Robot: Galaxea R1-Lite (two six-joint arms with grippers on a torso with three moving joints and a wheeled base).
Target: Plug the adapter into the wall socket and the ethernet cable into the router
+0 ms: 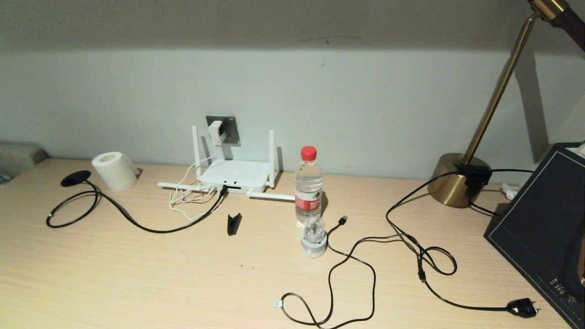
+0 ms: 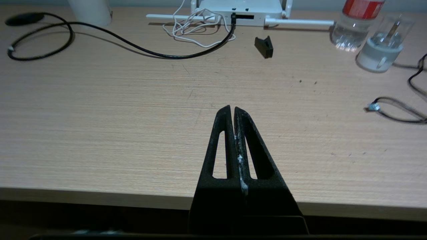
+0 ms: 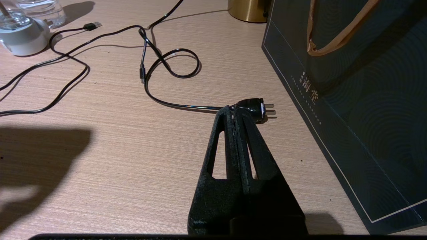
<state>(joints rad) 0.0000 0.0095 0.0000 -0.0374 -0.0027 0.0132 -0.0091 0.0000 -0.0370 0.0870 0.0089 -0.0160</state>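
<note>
Adapter (image 1: pixel 215 132) sitting in socket (image 1: pixel 223 130), cable (image 1: pixel 137 224) reaching router (image 1: pixel 235 176); both grippers (image 2: pixel 233 110) (image 3: pixel 233 109) resting, fingers together — looking finished.

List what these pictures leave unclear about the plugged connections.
- Adapter pins: head view, hidden behind its own body against the wall socket.
- Ethernet cable connector at the router: too small in the left wrist view to confirm it is seated.

The brass lamp (image 1: pixel 461 183) loses its head at the upper right edge — the dark paper bag (image 1: pixel 544 228) is cropped at right.
</note>
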